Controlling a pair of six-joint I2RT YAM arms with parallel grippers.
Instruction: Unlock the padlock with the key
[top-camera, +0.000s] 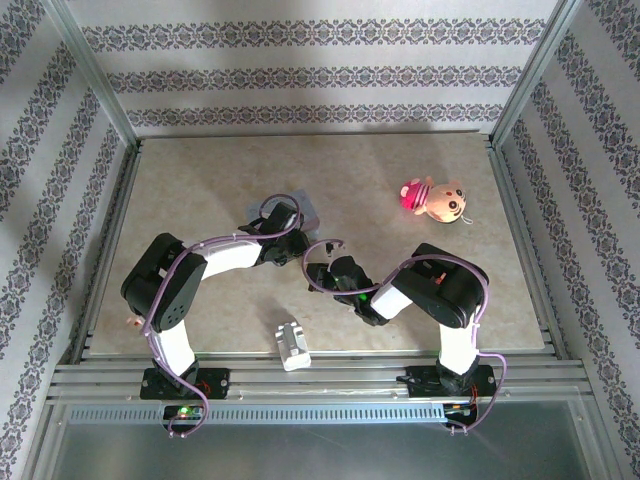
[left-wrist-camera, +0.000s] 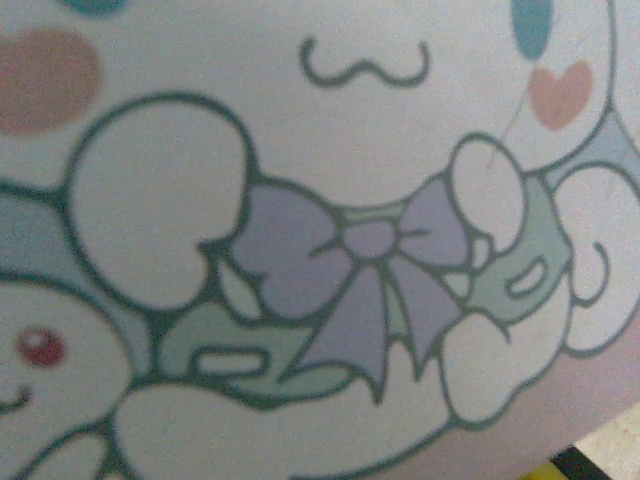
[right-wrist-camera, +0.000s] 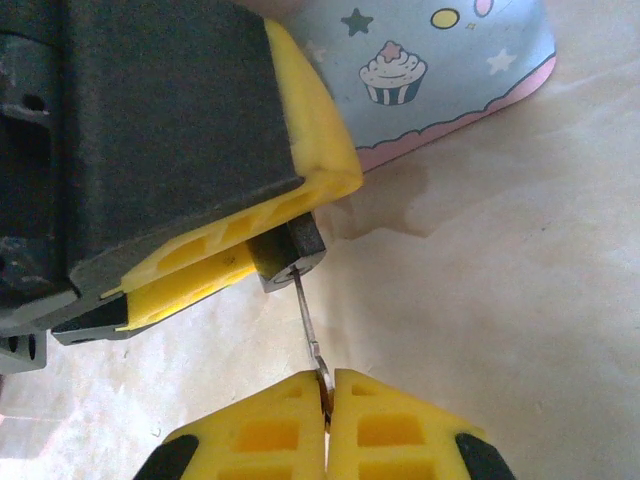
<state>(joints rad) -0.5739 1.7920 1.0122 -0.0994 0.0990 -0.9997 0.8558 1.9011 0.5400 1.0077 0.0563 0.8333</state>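
Right end effector (right-wrist-camera: 325, 400): fingers closed on the key's (right-wrist-camera: 312, 335) bow at 6 o'clock in the right wrist view. Key's long axis is near vertical, with the tip pointing just left of 12 o'clock and seated in the padlock (right-wrist-camera: 290, 252) keyway. Left end effector (right-wrist-camera: 258, 236) is clamped on the padlock, at 10 o'clock. Tin (right-wrist-camera: 440, 70) on the bench (right-wrist-camera: 500, 300) at 1 o'clock, just beyond.
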